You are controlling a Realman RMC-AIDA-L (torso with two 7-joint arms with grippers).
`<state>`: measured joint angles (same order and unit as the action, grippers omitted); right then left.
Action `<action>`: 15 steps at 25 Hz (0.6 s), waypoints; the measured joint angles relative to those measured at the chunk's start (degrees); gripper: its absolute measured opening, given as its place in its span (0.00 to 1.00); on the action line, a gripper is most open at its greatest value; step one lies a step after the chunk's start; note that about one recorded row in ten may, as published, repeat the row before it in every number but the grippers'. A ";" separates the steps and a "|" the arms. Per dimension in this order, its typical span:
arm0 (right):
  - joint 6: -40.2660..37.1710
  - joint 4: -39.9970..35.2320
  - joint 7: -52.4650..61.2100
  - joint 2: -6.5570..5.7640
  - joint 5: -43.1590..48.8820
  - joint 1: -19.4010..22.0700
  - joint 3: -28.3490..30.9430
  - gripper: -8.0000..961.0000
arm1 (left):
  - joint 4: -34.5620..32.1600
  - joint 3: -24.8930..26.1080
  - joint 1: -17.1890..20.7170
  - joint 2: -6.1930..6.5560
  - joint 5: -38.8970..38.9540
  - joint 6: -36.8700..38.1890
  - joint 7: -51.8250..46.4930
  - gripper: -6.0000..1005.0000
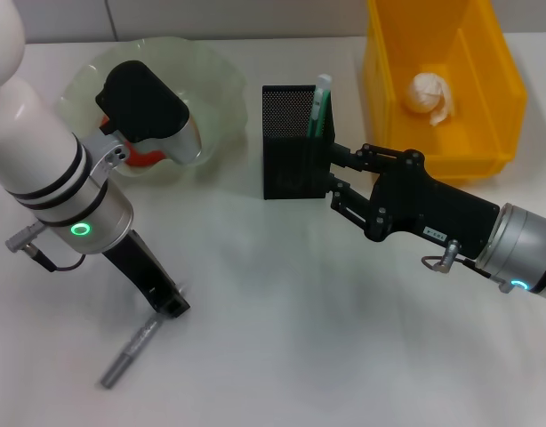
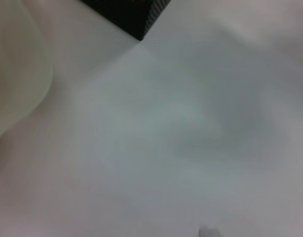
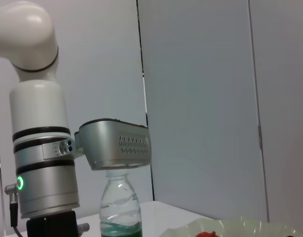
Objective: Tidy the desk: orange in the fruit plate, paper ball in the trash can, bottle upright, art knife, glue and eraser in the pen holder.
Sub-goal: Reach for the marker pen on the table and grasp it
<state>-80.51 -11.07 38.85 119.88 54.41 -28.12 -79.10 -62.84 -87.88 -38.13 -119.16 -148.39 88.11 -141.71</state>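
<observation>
The black mesh pen holder (image 1: 286, 147) stands mid-table with a green and white glue stick (image 1: 319, 105) upright in it. My right gripper (image 1: 332, 174) is open against the holder's right side, just below the glue. The orange (image 1: 147, 157) lies in the pale green fruit plate (image 1: 215, 80), mostly hidden by my left arm. My left gripper (image 1: 171, 304) points down at the table, just above the grey art knife (image 1: 129, 353). The paper ball (image 1: 430, 95) lies in the yellow bin (image 1: 504, 98). The bottle (image 3: 121, 207) stands upright in the right wrist view. The eraser is out of view.
The yellow bin stands at the back right, close to the pen holder. The left wrist view shows bare white table, a corner of the pen holder (image 2: 139, 22) and the plate's edge (image 2: 18, 74). My left arm (image 3: 40, 148) stands close beside the bottle.
</observation>
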 joint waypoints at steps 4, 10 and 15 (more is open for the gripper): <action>0.00 0.00 0.00 0.00 0.00 0.00 -0.04 0.37 | 0.06 -0.15 0.09 -0.02 -0.25 -0.41 -0.01 0.40; 0.00 0.00 0.00 0.00 0.00 0.00 0.00 0.37 | -0.02 -1.06 0.22 -0.01 -0.38 -0.92 -0.15 0.33; 0.00 0.00 0.00 0.00 0.00 0.00 0.09 0.37 | -0.62 -1.54 0.47 -0.03 -0.66 -1.21 -0.15 0.31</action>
<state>-80.51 -11.07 38.85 119.88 54.41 -28.12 -79.02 -63.45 -89.43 -37.66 -119.18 -149.05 86.90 -141.86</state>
